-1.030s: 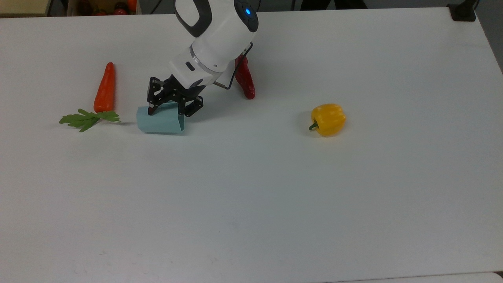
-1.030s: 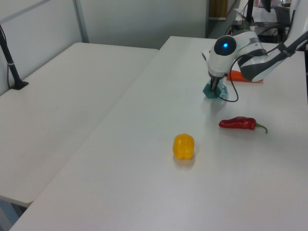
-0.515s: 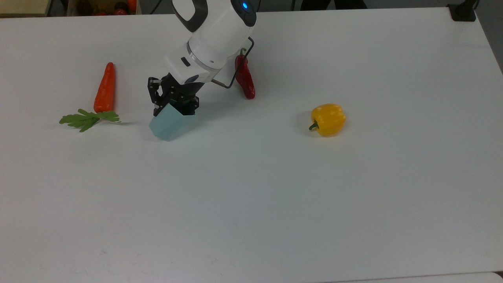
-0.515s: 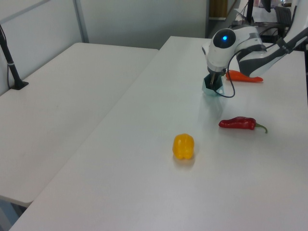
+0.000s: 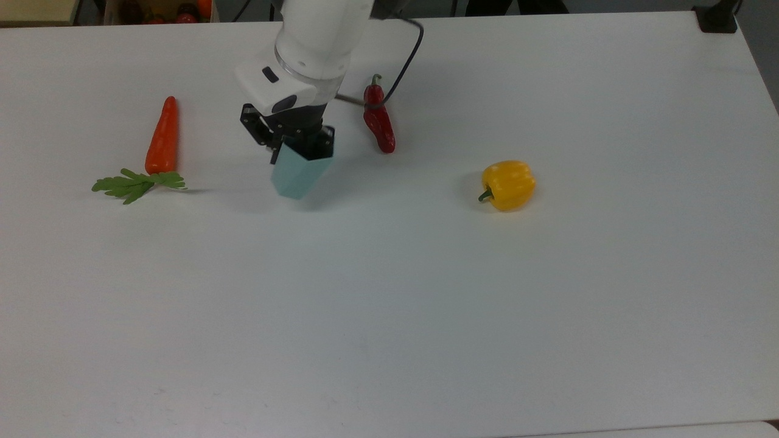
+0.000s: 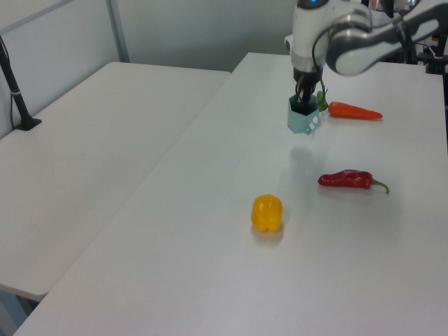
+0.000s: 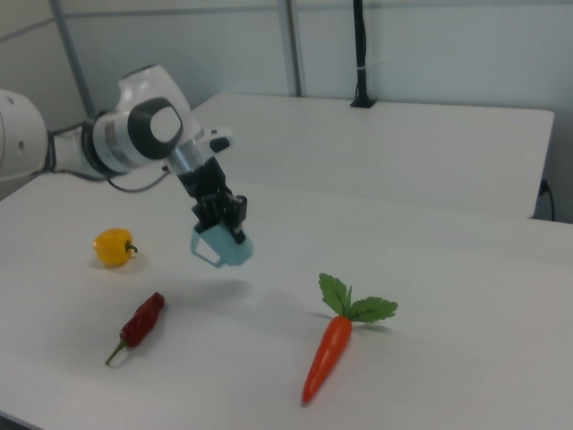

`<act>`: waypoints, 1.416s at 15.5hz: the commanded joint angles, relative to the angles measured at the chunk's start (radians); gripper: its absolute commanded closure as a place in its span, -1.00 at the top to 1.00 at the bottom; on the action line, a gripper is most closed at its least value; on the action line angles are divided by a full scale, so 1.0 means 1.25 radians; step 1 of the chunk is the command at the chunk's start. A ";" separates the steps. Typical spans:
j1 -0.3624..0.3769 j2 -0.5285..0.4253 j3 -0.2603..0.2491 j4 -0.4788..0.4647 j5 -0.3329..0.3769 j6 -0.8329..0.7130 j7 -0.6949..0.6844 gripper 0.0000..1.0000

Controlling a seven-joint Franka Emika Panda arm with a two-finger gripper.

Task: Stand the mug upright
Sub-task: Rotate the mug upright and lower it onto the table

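Note:
The mug (image 5: 298, 173) is a pale blue-teal faceted cup. It hangs in the air with its rim up and its narrower base pointing down, tilted slightly. In the right view the mug (image 7: 226, 246) is clear of the table, with its shadow below it. My gripper (image 5: 298, 149) is shut on the mug's rim from above. In the left view the gripper (image 6: 303, 105) points straight down into the mug (image 6: 302, 120). My gripper (image 7: 222, 219) hides part of the rim.
A carrot (image 5: 162, 137) with green leaves lies to the top view's left of the mug. A red chili (image 5: 379, 121) lies to the mug's right there, with a yellow pepper (image 5: 508, 184) farther right. The white table (image 5: 389, 316) stretches wide in front.
The mug lay on its side with my gripper closing on its rim. It has since been lifted off the table, swung rim-up, and carried toward the top view's right.

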 commanded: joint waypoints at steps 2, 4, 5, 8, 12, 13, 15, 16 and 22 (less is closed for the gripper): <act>0.000 0.014 0.000 0.077 0.176 -0.093 -0.301 -1.00; -0.008 0.044 0.001 0.101 0.197 -0.120 -0.418 -1.00; -0.014 0.065 0.001 0.123 0.216 -0.129 -0.463 -1.00; -0.025 0.130 0.001 0.160 0.254 -0.123 -0.536 -1.00; -0.030 0.175 0.001 0.186 0.261 -0.118 -0.586 -1.00; -0.030 0.178 0.001 0.186 0.279 -0.118 -0.608 -1.00; -0.030 0.183 0.000 0.186 0.297 -0.116 -0.625 -1.00; -0.030 0.186 0.000 0.186 0.298 -0.116 -0.626 -1.00; -0.029 0.194 0.000 0.179 0.300 -0.088 -0.614 -0.20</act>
